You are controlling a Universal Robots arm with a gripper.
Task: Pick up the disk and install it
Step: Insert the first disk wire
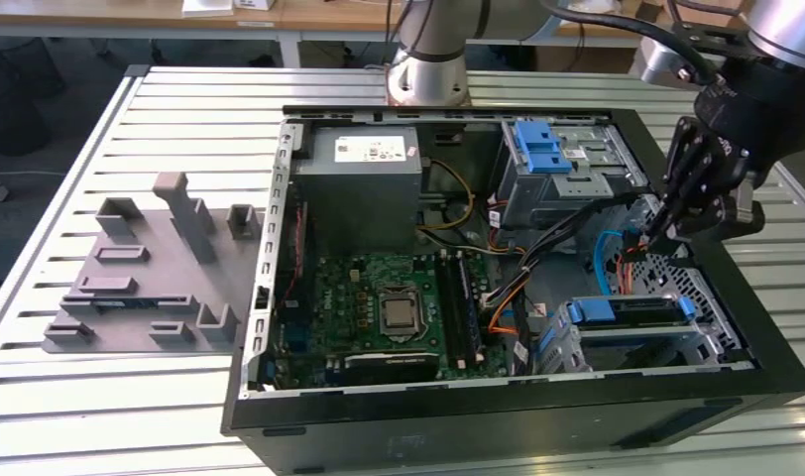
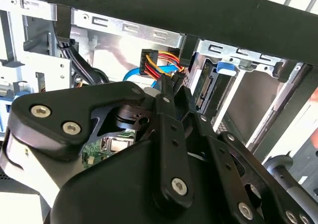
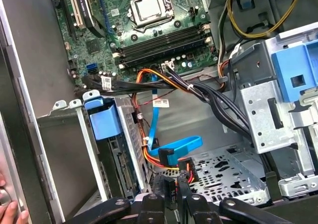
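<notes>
We see the gripper (image 1: 656, 235), jaws drawn together, at the rim of the computer case (image 1: 509, 426) beside the cables (image 3: 171, 152), the disk (image 1: 624, 310) seated in the corner drive cage (image 1: 707, 337).

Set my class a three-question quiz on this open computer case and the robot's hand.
1. True or false: the silver disk in its blue plastic carrier sits in a metal bay of the open black computer case.
2. In the exterior view, the robot's black hand hangs over the case's: A) left side, B) right side, C) middle?
3. Name the square silver part on the green motherboard.
Key: 1 true; 2 B; 3 the processor.
</notes>
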